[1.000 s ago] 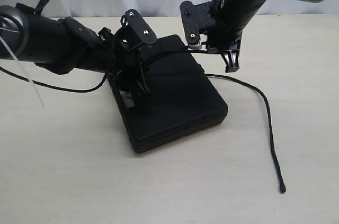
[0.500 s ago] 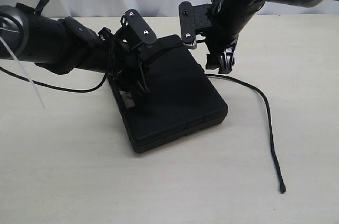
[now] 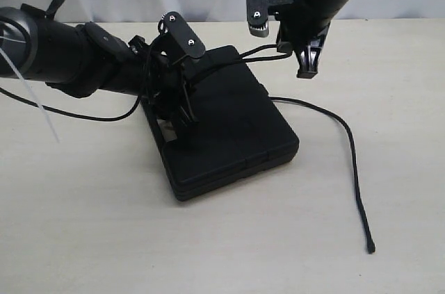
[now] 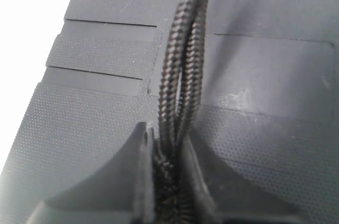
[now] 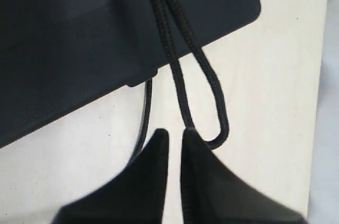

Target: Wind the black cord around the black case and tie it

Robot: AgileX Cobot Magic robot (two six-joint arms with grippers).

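Exterior view: grips black cord (image 3: 351, 155) with left tool (image 4: 165, 150) atop black case (image 3: 229, 134) near worktop's (image 3: 104, 224) far edge; holds nearly closed right tool (image 5: 175, 136) beside cord loop, above table to the right of case.

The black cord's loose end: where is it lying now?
In the exterior view the black cord's loose end lies on the table at lower right, apart from the black case.

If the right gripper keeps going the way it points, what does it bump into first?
Most likely the table, right beside the case. The right gripper, nearly shut beside the cord, points down at bare table. Depth is unclear, so it might clip the case's edge instead.
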